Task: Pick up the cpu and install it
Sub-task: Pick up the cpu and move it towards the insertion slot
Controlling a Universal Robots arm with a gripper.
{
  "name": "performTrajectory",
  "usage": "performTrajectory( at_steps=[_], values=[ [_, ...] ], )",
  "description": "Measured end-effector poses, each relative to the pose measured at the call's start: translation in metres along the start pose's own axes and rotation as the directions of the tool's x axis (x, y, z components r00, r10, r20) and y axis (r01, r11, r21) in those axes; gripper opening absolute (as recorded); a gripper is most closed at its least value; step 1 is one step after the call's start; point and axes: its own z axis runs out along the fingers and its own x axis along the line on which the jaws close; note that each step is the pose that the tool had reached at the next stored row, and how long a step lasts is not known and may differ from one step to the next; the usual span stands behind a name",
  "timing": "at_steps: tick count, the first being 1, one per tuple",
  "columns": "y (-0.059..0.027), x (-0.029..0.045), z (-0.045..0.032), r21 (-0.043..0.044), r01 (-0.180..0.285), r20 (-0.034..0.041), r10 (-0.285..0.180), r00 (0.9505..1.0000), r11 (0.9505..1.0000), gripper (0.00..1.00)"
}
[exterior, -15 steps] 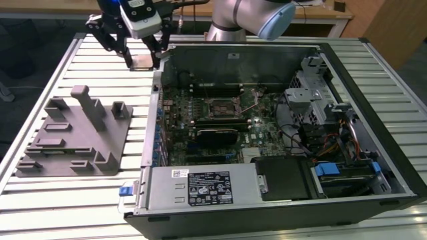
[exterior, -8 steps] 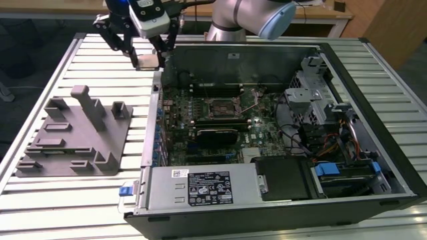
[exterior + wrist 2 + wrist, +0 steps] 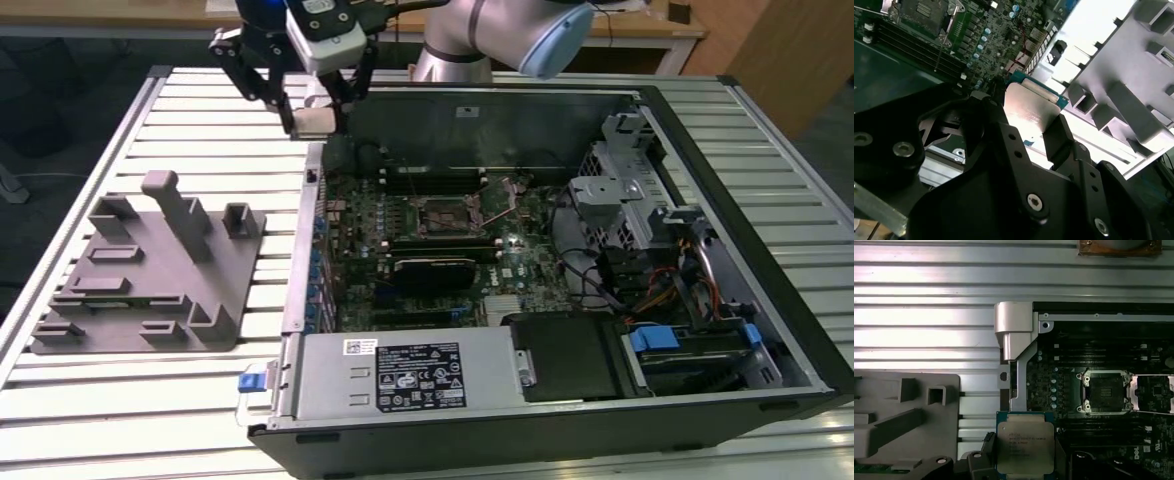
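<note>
A grey plastic tray [image 3: 147,275] with upright posts lies along the slatted metal table's [image 3: 134,405] edge at the exterior view's left, beside an open computer case [image 3: 534,120] holding a silver power supply [image 3: 400,375].

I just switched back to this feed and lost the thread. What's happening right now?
The arm's gripper is shut on the cpu, holding it by its edges in the air over the far corner of the open computer case, on the exterior view's left. The motherboard's socket lies open and empty, so the cpu is not yet installed. The grey tray sits on the table beside the case.
</note>
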Motion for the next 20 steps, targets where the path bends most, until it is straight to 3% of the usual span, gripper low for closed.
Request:
performTrajectory(
  at_steps=[20],
  values=[
    [0.0068, -0.0446, 0.0016, 0.0001, 0.000, -0.0001, 0.000, 1.0000, 1.0000, 0.55]
  ],
)
